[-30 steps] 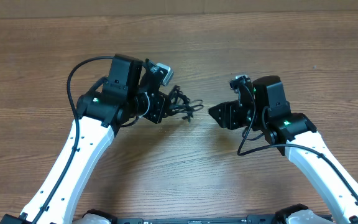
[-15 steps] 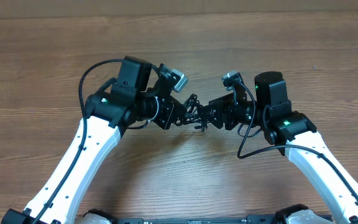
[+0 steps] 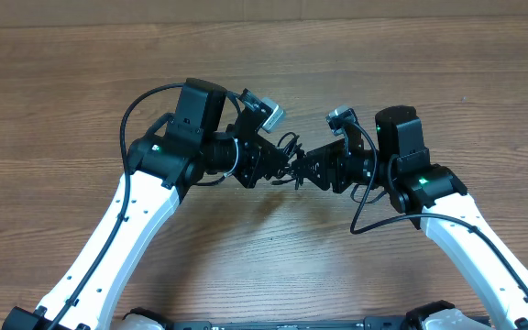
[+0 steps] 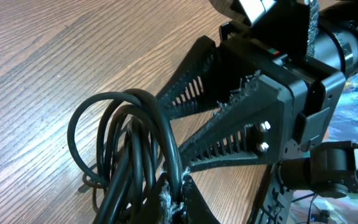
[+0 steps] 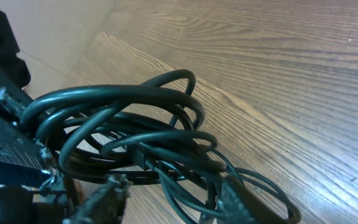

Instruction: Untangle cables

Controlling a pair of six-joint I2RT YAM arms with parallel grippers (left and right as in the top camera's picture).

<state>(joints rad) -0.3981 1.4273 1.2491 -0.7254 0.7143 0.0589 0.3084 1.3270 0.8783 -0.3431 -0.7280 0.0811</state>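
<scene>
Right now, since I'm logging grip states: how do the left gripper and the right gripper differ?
The left gripper is shut on the cable bundle; the right gripper stands open, unclamped. The left gripper holds the bundle at its fingertips; the right gripper's fingertips only flank the loops. Both are black, two-fingered, and face each other over the wooden table.

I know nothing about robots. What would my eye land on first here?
First, the white left arm and right arm, whose black ends meet nose to nose over the middle of the wooden table. Between them is a tangle of thin black cables. The left hand is shut on it, and the right hand has its fingers apart around the loops.
</scene>
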